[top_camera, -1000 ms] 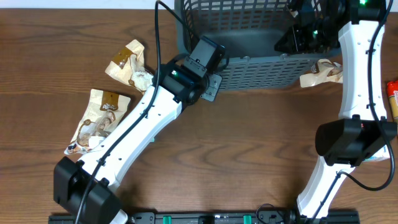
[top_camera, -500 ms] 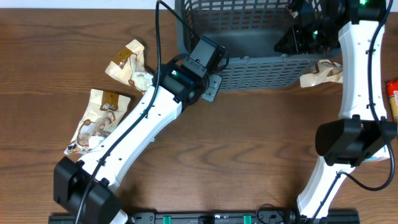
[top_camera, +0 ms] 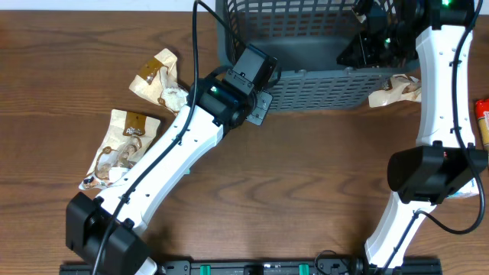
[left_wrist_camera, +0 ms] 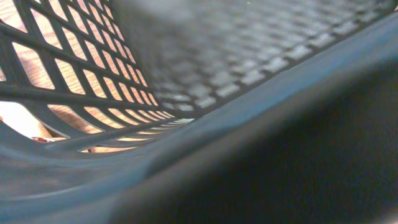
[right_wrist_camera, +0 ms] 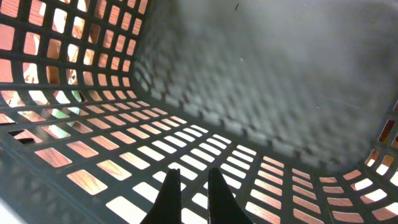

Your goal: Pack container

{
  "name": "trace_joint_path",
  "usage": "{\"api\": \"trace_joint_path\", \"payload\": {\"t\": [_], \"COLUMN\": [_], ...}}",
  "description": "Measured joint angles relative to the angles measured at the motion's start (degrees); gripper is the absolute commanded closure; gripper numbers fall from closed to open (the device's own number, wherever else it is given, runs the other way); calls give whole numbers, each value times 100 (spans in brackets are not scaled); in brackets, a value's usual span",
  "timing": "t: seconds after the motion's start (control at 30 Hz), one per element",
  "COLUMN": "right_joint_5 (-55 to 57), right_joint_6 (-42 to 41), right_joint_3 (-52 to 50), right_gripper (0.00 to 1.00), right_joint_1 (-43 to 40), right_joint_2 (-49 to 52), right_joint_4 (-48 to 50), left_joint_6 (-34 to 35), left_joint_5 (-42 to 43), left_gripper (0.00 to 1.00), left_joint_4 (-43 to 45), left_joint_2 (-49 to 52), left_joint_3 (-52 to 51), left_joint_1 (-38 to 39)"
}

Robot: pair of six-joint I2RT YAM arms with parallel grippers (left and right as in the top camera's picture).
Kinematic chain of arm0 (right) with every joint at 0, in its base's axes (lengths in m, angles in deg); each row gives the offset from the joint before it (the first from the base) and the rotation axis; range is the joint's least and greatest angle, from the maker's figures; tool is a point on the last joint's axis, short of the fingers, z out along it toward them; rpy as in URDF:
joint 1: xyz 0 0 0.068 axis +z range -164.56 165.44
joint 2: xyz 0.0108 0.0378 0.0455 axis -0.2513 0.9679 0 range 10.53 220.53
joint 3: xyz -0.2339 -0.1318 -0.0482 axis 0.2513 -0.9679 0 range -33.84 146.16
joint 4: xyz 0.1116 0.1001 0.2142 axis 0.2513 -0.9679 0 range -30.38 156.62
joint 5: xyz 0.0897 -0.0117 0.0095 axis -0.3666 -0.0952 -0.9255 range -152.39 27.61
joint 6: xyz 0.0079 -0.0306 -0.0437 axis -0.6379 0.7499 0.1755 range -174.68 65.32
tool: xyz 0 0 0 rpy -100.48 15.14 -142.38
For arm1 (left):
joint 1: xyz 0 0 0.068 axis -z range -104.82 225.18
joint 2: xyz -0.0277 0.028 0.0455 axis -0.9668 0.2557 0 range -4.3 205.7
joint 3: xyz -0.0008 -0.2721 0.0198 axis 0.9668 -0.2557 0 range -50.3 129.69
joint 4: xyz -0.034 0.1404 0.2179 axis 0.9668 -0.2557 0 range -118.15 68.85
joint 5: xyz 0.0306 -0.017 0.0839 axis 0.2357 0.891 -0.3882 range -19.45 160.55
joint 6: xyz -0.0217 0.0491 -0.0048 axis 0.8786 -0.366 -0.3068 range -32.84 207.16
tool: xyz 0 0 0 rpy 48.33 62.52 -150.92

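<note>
While the container (right_wrist_camera: 273, 93) floor ahead of the closed right gripper (right_wrist_camera: 189, 186) lay bare, three packets (top_camera: 122, 145) remained unpacked; left fingers' state could not be told.

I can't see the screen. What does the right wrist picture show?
The inside of a dark grey basket, with wood showing through its slotted walls and nothing visible on its floor. Two black fingertips poke up from the bottom edge, holding nothing.
</note>
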Motion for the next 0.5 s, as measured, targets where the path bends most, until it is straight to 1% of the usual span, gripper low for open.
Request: {"api": "trace_joint_path", "payload": {"t": [0.07, 0.1, 0.13, 0.17, 0.2, 0.23, 0.3, 0.33, 0.37, 0.4, 0.43, 0.5], "right_joint_5": [0, 2, 2, 15, 24, 48, 72, 76, 81, 81, 90, 90], "right_joint_6": [0, 0, -15, -44, -55, -37, -81, -79, -96, -92, -103, -87], "right_joint_3": [0, 0, 0, 0, 0, 0, 0, 0, 0, 0, 0, 4], "right_gripper": [98, 93, 84, 67, 64, 58, 44, 35, 23, 9, 1, 1], "right_joint_1": [0, 0, 0, 0, 0, 0, 0, 0, 0, 0, 0, 0], "right_joint_2": [0, 0, 0, 0, 0, 0, 0, 0, 2, 0, 2, 2], "right_joint_4": [0, 0, 0, 4, 13, 17, 39, 57, 66, 87, 96, 111], "left_joint_6": [-9, -15, -46, -57, -70, -61, -74, -87, -92, -105, -111, -122], "left_joint_5": [0, 0, -2, -7, -7, -11, -20, -20, -22, -20, -17, -20], "left_gripper": [89, 83, 71, 53, 41, 36, 29, 27, 24, 22, 19, 13], "left_joint_4": [-2, -4, -11, -22, -31, -39, -55, -63, -74, -90, -103, -118], "left_joint_2": [0, 0, 0, 0, 0, 0, 0, 0, 0, 0, 0, 0], "left_joint_3": [0, 0, 0, 0, 0, 0, 0, 0, 0, 0, 0, 0], "left_joint_1": [-2, -4, -4, -7, -9, -9, -15, -17, -20, -22, -22, -22]}}
